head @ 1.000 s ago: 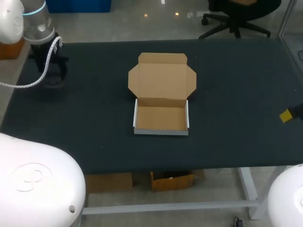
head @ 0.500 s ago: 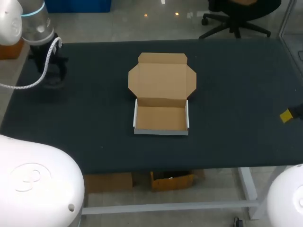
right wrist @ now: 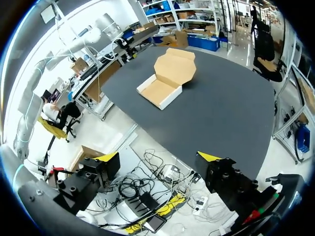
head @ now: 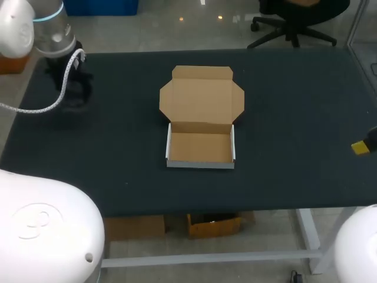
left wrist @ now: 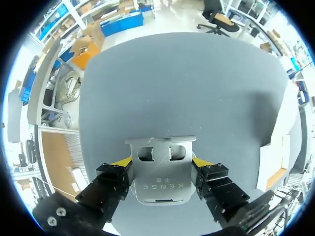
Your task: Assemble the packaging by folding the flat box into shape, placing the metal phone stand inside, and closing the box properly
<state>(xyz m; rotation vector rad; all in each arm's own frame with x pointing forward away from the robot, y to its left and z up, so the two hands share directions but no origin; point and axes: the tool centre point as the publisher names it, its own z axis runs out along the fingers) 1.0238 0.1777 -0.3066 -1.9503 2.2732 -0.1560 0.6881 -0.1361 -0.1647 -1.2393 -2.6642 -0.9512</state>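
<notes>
- Left gripper (left wrist: 161, 164): closed partway on the metal phone stand (left wrist: 160, 177), with one yellow tip pressed against each side edge. Slotted end of the stand pointing ahead of the fingers, dark table (left wrist: 187, 88) beneath.
- Right gripper (right wrist: 157, 157): fingers spread wide, holding nothing. Positioned just past the table's edge, with one yellow tip visible in the head view.
- Box (head: 200, 147): folded into an open tray with low upright walls. Well ahead of the right gripper and well apart from the left gripper.
- Lid (head: 201, 97): joined to the tray's far wall and standing open, tilted up off the table, side flaps spread, on the side of the box farther from the right gripper.
</notes>
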